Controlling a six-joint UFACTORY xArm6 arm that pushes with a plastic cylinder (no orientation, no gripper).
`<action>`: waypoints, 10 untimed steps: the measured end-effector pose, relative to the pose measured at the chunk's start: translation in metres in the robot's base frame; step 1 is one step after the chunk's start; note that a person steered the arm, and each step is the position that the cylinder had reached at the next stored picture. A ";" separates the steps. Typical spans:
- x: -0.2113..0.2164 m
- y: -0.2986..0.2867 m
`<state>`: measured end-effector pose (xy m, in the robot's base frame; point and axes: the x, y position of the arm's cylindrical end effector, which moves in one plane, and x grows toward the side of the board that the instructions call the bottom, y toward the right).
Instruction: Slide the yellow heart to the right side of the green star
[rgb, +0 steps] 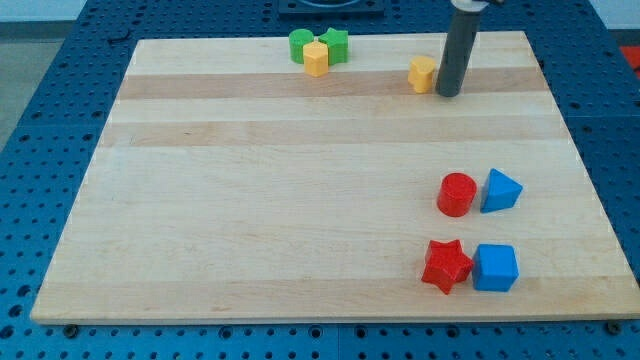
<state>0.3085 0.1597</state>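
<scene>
My tip (448, 94) touches the yellow heart's (422, 74) right side (upper right); the green star (336, 44) sits upper centre; no pincer shows.

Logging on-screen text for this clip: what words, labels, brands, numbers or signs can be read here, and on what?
None: no readable text shows anywhere.
The wooden board, my tip, the yellow heart, the green star and the other blocks are all plain, with no marks.
</scene>
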 end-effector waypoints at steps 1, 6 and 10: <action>-0.015 -0.002; -0.047 -0.029; -0.017 -0.091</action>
<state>0.2919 0.0685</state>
